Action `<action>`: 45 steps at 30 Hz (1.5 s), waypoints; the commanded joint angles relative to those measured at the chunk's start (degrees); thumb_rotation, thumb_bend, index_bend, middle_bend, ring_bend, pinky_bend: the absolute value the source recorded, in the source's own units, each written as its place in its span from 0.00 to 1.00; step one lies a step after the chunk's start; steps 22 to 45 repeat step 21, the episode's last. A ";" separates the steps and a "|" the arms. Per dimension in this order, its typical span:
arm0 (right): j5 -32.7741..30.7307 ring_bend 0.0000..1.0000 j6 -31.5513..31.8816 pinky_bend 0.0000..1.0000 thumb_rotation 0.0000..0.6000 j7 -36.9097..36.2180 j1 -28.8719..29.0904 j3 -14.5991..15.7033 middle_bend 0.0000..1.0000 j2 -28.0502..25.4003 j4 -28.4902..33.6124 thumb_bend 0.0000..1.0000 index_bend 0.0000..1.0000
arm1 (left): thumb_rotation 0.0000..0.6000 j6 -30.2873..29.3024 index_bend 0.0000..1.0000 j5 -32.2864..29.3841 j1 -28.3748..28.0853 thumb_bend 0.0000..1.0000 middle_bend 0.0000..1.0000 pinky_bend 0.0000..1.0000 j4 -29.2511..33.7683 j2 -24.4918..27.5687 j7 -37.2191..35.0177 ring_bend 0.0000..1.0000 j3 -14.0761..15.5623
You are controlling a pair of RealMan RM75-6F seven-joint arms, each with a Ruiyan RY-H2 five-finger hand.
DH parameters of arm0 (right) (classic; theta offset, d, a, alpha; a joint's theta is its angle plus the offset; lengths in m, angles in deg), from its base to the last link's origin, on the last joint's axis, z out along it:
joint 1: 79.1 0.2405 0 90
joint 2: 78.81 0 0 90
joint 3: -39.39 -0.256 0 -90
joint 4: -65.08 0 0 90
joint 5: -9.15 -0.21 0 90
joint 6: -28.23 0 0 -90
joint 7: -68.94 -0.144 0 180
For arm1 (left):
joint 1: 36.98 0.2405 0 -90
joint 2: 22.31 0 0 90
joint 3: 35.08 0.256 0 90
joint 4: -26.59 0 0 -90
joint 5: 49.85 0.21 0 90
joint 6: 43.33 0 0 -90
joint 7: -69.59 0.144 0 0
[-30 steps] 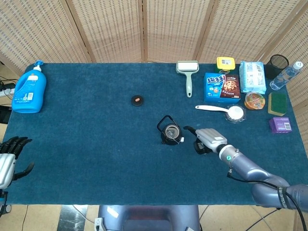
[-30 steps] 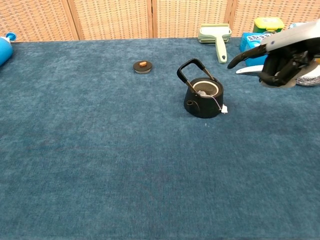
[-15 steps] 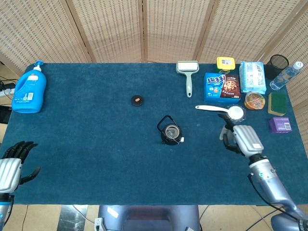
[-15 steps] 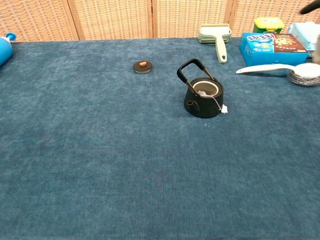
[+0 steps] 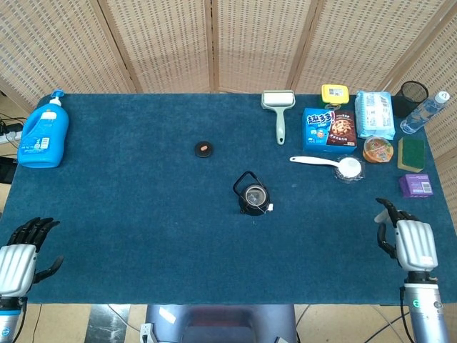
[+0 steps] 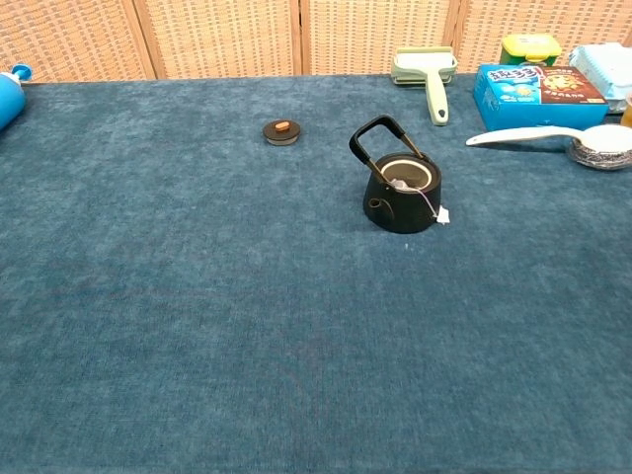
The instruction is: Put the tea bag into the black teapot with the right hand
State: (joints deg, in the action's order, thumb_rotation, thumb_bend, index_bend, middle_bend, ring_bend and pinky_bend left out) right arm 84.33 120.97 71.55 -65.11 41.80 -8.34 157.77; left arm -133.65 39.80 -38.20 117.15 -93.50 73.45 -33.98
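The black teapot (image 5: 252, 194) (image 6: 403, 188) stands upright mid-table with its handle raised and no lid on. The tea bag (image 6: 399, 182) lies inside it; its string runs over the rim and the white tag (image 6: 441, 214) (image 5: 270, 208) rests on the cloth at the pot's right. My right hand (image 5: 408, 239) hovers at the table's front right edge, far from the pot, holding nothing, fingers loosely apart. My left hand (image 5: 21, 256) hangs off the front left corner, empty with fingers spread. Neither hand shows in the chest view.
The teapot lid (image 5: 204, 148) (image 6: 281, 130) lies behind and left of the pot. A blue detergent bottle (image 5: 43, 133) stands far left. At the back right lie a lint roller (image 5: 278, 107), a snack box (image 5: 329, 128), a white spoon (image 5: 330, 163) and small packets.
My right hand has pulled back from just right of the teapot to the front right table edge, leaving the tea bag in the pot. My left hand sank slightly.
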 commanded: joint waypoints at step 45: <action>3.08 0.41 -2.04 0.38 1.00 -0.42 -6.21 -2.73 0.45 1.74 -3.71 0.68 0.31 | 1.00 -0.80 0.19 -0.83 1.99 0.31 0.18 0.15 1.92 -0.54 5.24 0.11 -0.16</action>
